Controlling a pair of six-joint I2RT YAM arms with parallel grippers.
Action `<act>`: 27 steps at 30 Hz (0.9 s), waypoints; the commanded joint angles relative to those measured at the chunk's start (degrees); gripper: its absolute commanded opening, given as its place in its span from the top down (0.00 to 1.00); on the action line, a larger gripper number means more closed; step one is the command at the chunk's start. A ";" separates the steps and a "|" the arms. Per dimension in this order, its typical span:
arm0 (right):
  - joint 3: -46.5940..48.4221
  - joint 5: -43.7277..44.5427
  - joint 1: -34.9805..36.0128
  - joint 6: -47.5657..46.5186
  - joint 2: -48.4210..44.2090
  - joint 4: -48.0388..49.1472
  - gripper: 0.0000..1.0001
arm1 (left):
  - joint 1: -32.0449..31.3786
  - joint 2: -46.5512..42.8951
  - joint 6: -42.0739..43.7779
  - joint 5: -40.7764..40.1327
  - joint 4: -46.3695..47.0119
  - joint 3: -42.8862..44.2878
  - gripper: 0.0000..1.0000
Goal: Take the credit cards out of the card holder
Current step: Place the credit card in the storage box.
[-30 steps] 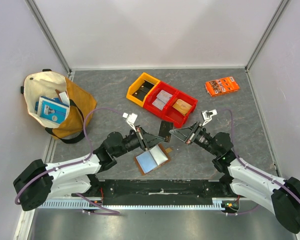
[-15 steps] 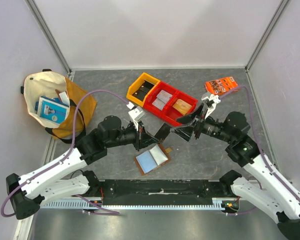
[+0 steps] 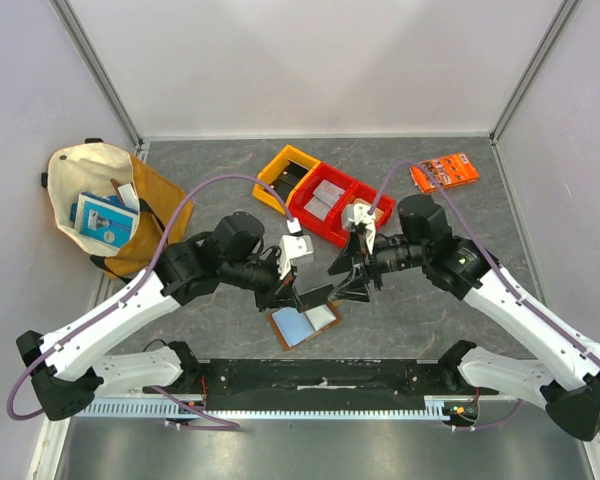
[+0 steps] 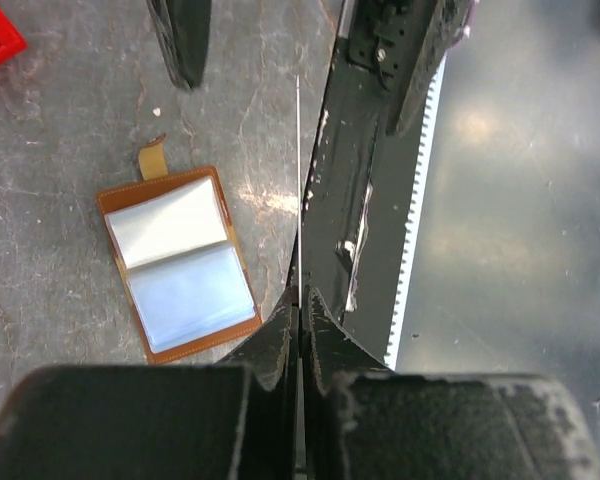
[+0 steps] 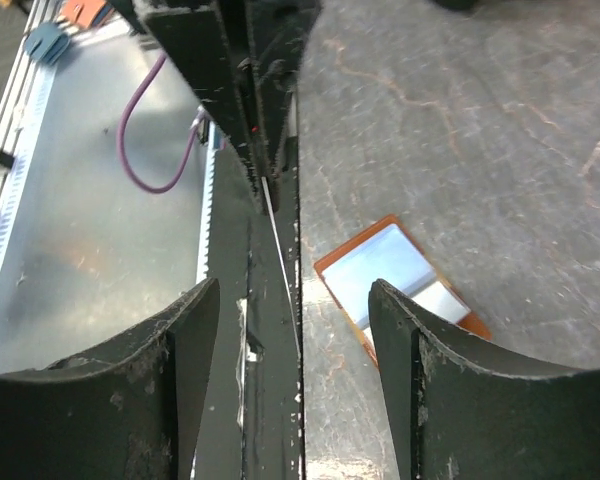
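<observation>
Left wrist view shows your left gripper (image 4: 298, 297) clamped on a thin rectangular card (image 4: 298, 180), seen edge-on; your right gripper (image 5: 292, 300) stands apart beside it; the brown leather card holder (image 4: 178, 262) lies open on the grey mottled tabletop (image 4: 70, 120); judged already extracted; next, pass that card to the right gripper.

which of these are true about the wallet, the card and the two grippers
1. The small brown leather card holder lies open on the grey stone-look table. True.
2. The left gripper is open and empty. False: it is shut on a thin dark card.
3. The right gripper is open. True.
4. The orange printed packet sits inside a red bin. False: it lies on the table near the far right corner.
</observation>
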 commanded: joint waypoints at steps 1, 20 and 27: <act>4.05 -3.25 2.86 -7.50 2.05 -4.79 0.34 | -0.11 2.50 9.03 3.53 -7.84 4.72 0.98; 5.55 -0.79 6.21 -9.18 6.54 -7.52 1.00 | -0.29 2.51 8.43 1.00 -8.82 6.22 0.90; -1.55 8.08 3.50 9.23 2.50 7.65 1.00 | -0.11 -16.09 -9.13 -21.83 16.89 -6.32 0.26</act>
